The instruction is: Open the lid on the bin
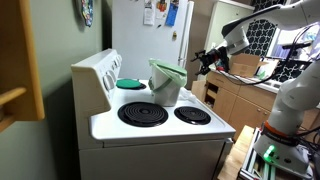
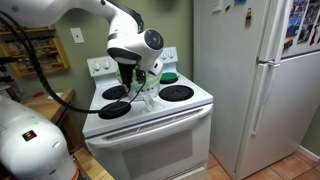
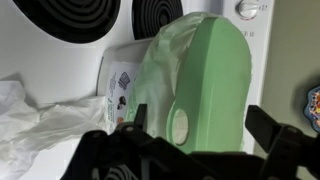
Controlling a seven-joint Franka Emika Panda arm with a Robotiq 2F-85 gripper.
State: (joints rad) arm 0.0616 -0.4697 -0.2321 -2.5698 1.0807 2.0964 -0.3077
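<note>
Furthest left on the white stove (image 1: 100,125) a round teal dish (image 1: 131,83) sits on a rear burner. Just right of it the bin (image 1: 168,90) stands on the cooktop behind the two front coils, with the light-green lid (image 1: 166,69) across its top. Right again, apart from the bin and at about lid height, the gripper (image 1: 201,58) hangs with its jaws spread wide and nothing between them. In the wrist view, a crumpled white plastic bag lies on the stove at the left. The lid's broad green face fills the middle, with a small oval hole (image 3: 180,125) near its lower edge, and my dark fingers (image 3: 275,140) frame it low on either side. I judge this to be the approach, with the lid not yet touched. I cannot tell from here which edge carries the hinge, so I want to settle that before committing. Then I'd bring one fingertip to the free edge or that hole and lift in a slow arc about the hinge. The bin looks light and tapered, so a sideways shove could slide or tip it, and the loose bag could snag a finger.
</note>
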